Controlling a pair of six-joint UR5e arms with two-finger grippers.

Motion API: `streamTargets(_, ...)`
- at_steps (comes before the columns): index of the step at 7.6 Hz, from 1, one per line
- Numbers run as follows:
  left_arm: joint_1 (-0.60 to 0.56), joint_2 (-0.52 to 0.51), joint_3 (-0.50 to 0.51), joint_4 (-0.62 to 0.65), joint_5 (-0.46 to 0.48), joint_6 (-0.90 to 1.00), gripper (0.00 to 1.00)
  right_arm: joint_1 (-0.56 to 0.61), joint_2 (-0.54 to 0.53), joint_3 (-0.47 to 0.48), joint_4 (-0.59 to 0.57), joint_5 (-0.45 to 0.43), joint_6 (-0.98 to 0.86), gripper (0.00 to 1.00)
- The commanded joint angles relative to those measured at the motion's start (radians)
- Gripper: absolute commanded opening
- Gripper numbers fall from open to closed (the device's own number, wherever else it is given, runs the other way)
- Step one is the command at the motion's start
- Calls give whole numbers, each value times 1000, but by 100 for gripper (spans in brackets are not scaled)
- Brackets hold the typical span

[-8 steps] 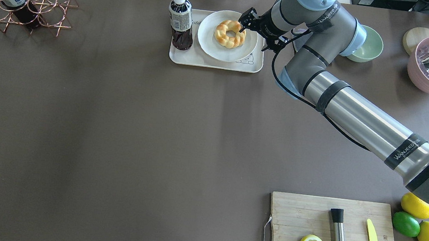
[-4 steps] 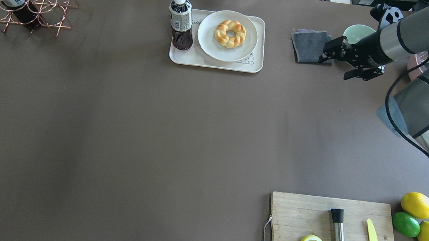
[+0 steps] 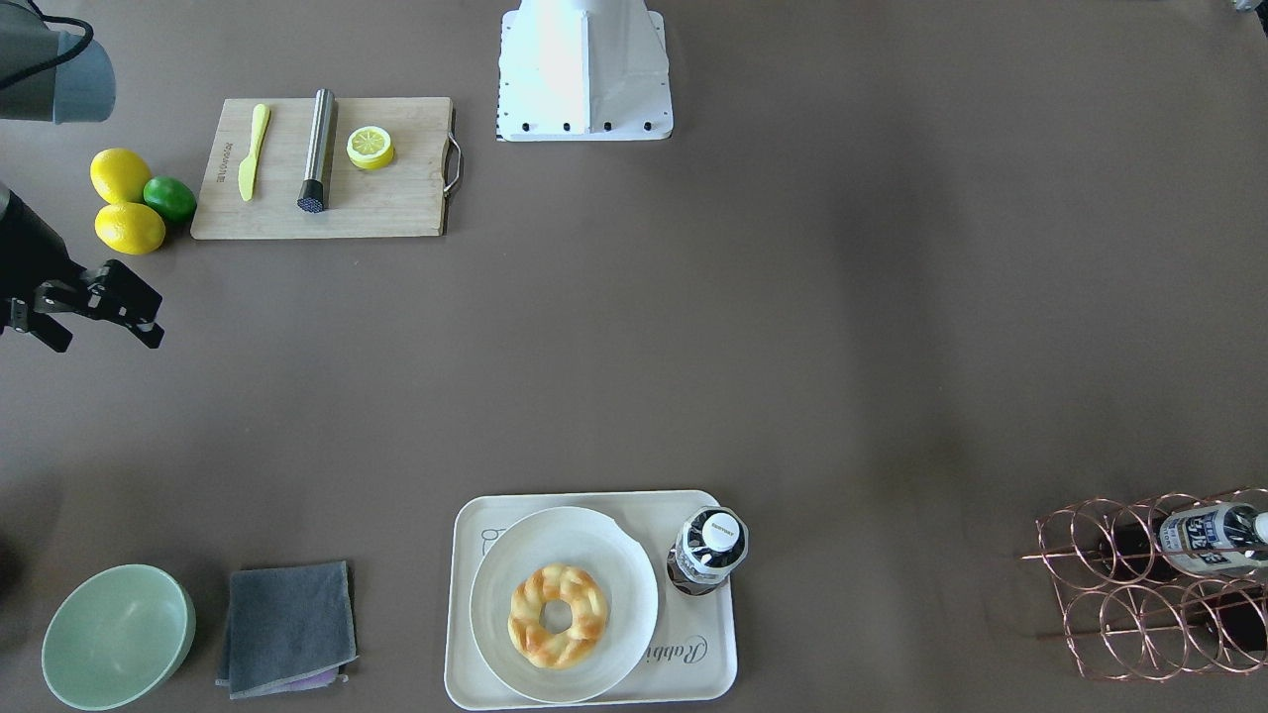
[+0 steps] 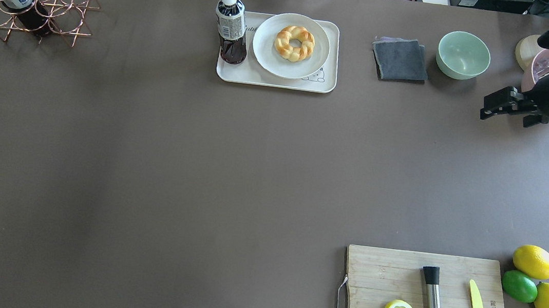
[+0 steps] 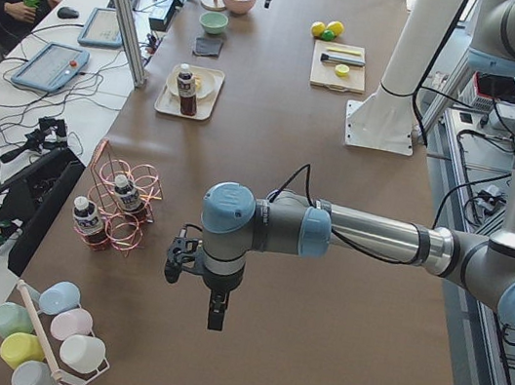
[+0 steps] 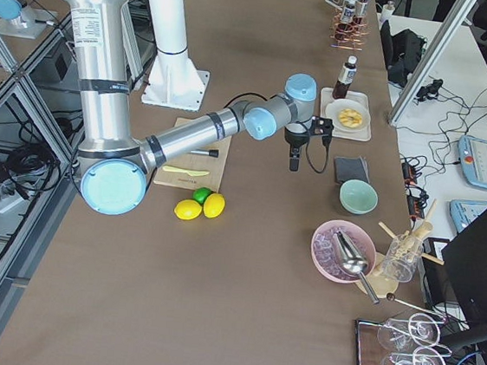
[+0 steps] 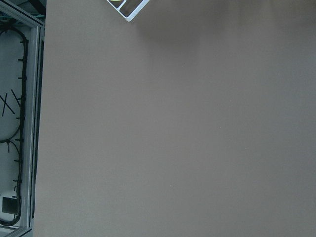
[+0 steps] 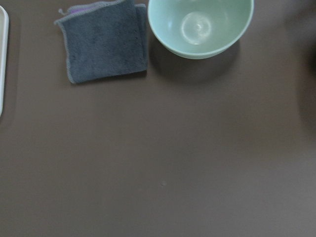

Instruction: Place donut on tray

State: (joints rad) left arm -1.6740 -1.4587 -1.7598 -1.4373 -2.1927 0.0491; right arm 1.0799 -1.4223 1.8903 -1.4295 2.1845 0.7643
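The donut (image 4: 295,43) lies flat on a round off-white plate (image 4: 268,56), and the plate stands on the cream tray (image 4: 277,81) at the far middle of the table. The front-facing view shows the donut (image 3: 557,615) on the tray (image 3: 693,665) too. My right gripper (image 4: 505,120) is open and empty, above the table far to the right of the tray, near the pink bowl. It also shows in the front-facing view (image 3: 107,342). My left gripper (image 5: 211,315) shows only in the exterior left view, far from the tray; I cannot tell whether it is open or shut.
A dark drink bottle (image 4: 231,25) stands on the tray's left end. A grey cloth (image 4: 400,60) and a green bowl (image 4: 463,55) lie right of the tray. A cutting board (image 4: 379,274) with a lemon half, lemons (image 4: 534,261) and a copper bottle rack (image 4: 28,2) are on the table.
My right gripper has pulled away from the donut and swung far to the right, past the cloth and green bowl. The donut stays on the plate.
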Motion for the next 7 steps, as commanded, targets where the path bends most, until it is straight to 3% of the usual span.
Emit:
streamTargets(1,0,-2,0,0,-1,0,98,131,-86,35,-301,-8,-503,100)
streamTargets(2,0,-3,0,0,-1,0,98,208,-84,0,-377,-20,-675,100)
streamTargets(4,0,-11,11,0,-2,2,98,380,-84,-170,-381,-2,-1002,100)
streamTargets(5,-1,-11,6,1,-8,2,98,429,-83,-239,-378,58,-1042,100)
streamTargets(7,-3,-11,8,-3,-13,3,98,478,-115,-263,-376,110,-1051,100)
